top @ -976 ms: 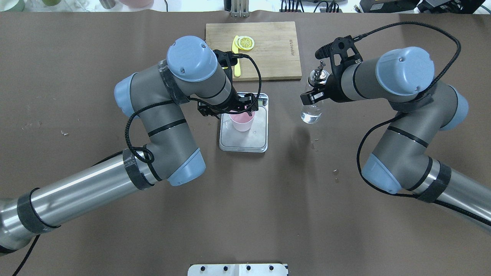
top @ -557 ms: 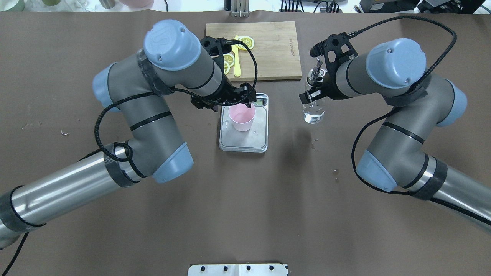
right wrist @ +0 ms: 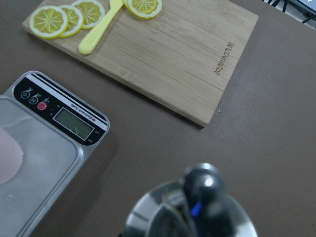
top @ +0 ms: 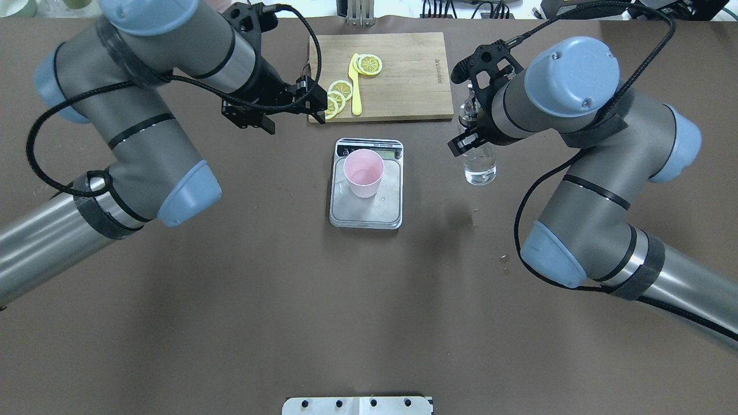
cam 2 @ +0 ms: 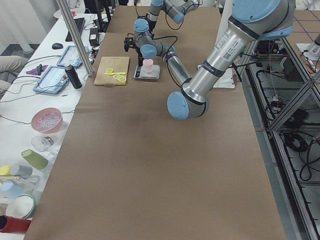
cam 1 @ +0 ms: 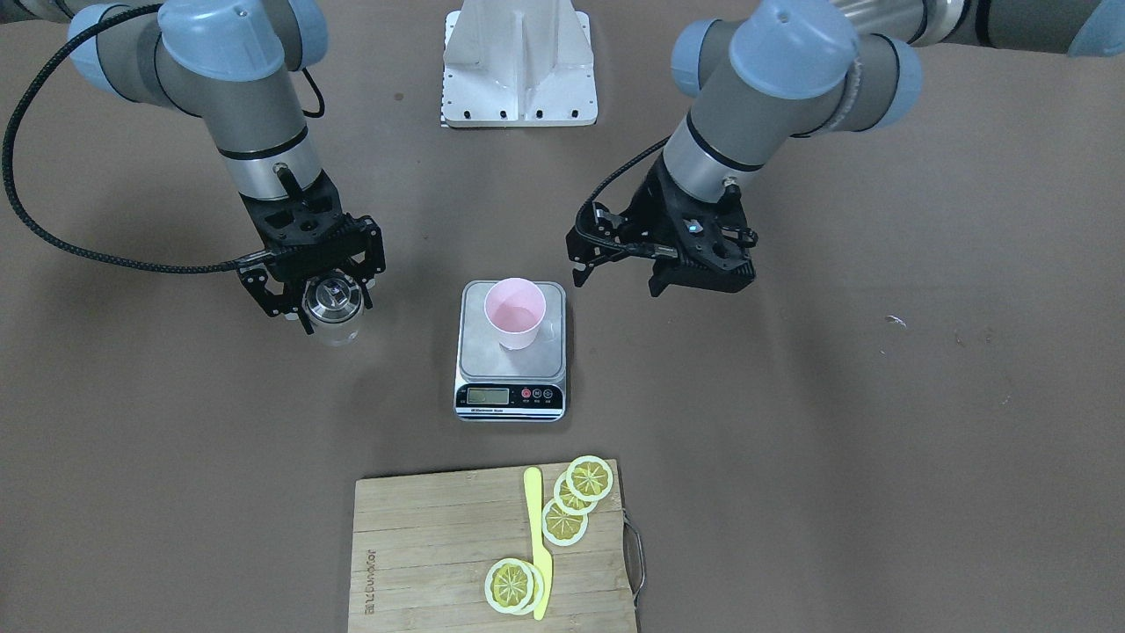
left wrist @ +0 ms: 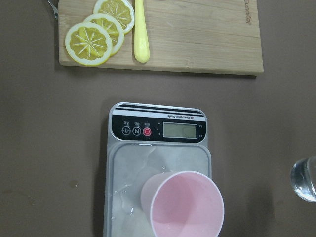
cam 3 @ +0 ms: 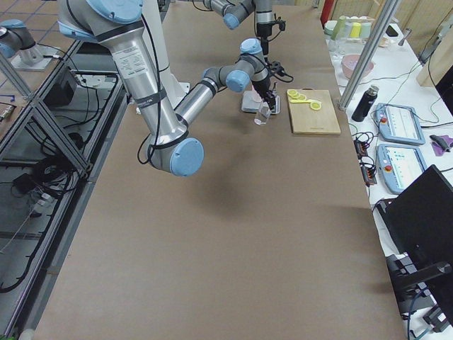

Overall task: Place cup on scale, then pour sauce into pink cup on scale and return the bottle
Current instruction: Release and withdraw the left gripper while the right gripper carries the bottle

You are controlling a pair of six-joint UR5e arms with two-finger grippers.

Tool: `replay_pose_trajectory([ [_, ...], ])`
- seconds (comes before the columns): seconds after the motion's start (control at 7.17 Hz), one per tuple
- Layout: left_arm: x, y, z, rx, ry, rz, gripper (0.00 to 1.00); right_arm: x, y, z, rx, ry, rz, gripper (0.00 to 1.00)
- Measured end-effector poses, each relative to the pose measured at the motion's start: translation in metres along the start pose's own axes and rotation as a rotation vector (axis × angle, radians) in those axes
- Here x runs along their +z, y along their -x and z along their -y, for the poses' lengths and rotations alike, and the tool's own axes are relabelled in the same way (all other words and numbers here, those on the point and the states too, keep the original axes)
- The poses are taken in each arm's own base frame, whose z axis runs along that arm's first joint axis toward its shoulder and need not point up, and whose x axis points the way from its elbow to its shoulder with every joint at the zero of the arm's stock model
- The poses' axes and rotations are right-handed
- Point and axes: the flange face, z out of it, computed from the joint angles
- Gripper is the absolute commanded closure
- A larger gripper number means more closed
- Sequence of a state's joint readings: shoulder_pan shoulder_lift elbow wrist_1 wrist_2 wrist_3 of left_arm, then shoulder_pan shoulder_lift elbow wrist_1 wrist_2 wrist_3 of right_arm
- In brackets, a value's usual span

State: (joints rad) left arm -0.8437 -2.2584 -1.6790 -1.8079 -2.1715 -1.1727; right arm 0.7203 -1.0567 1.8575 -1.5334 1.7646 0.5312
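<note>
A long brown paper-covered table fills the room. A cluttered white bench runs along one side of it, silver aluminium framing along the other.

Wooden cutting board flat on brown table, metal handle at 1 end. Across board, yellow plastic knife; beside it, 3 overlapping lemon slices.

Grey left arm and right arm, pale blue caps
Silver tubes, black tape bands, braided black cables, small screws in the round caps.
</note>
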Motion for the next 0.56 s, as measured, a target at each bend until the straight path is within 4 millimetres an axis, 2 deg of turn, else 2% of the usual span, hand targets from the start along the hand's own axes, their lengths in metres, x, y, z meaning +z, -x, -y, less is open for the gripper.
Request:
replay_pose_trajectory([
  [0.56,-0.033,0.125,0.050,0.054,-0.034,0.129,0.03,-0.007,0.043,0.011,-0.100,0.097,-0.098,1.00],
])
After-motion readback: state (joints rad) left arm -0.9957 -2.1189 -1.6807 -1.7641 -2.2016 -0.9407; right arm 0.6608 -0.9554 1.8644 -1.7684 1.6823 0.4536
